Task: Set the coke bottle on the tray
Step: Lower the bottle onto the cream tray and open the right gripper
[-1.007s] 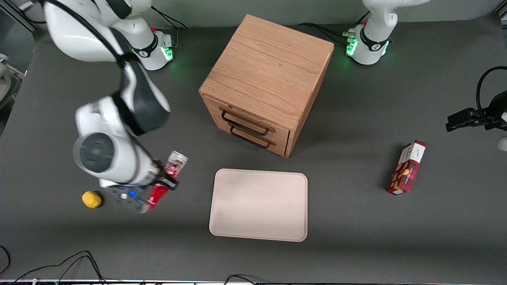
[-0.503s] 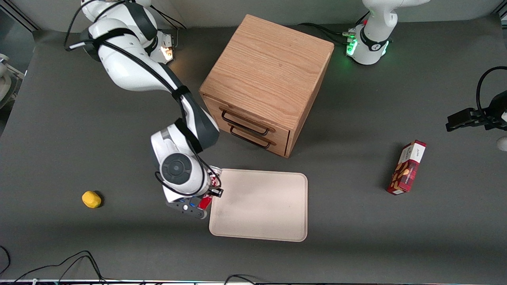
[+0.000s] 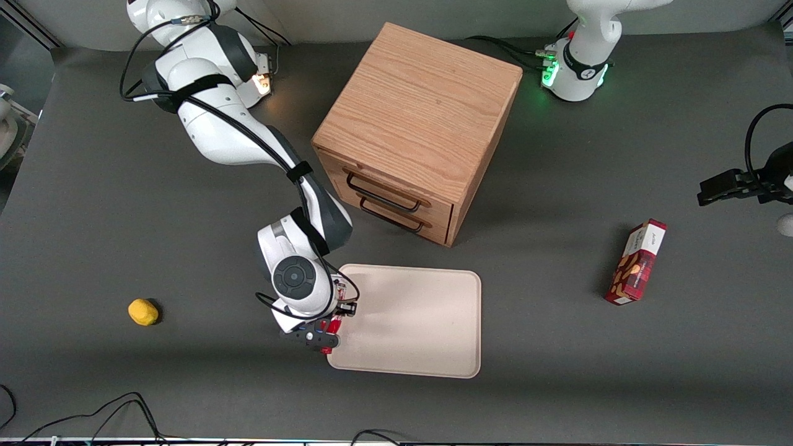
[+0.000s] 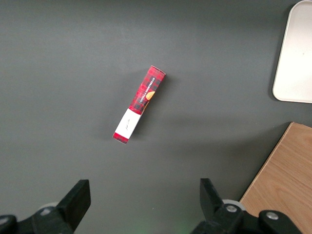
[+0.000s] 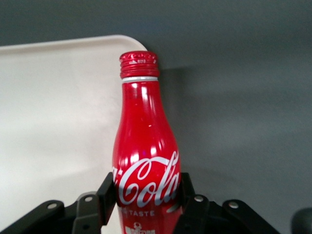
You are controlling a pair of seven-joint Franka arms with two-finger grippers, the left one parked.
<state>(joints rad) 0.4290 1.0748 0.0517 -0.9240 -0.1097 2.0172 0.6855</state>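
My right gripper (image 3: 331,324) is shut on the coke bottle (image 5: 145,161), a slim red bottle with white script and a red cap. In the front view only a bit of the red bottle (image 3: 334,323) shows under the wrist. It hangs over the edge of the cream-beige tray (image 3: 421,322) at the tray's corner nearest the front camera, toward the working arm's end. In the right wrist view the bottle's cap points past the tray (image 5: 53,112) corner, with dark table beside it. The fingers (image 5: 106,195) press the bottle's body from both sides.
A wooden two-drawer cabinet (image 3: 418,127) stands just farther from the front camera than the tray. A yellow lemon-like object (image 3: 142,311) lies toward the working arm's end. A red snack box (image 3: 637,262) lies toward the parked arm's end, also in the left wrist view (image 4: 140,104).
My gripper has carried the bottle from beside the yellow object across the table to the tray's near corner, and the last half second brought it slightly nearer the front camera.
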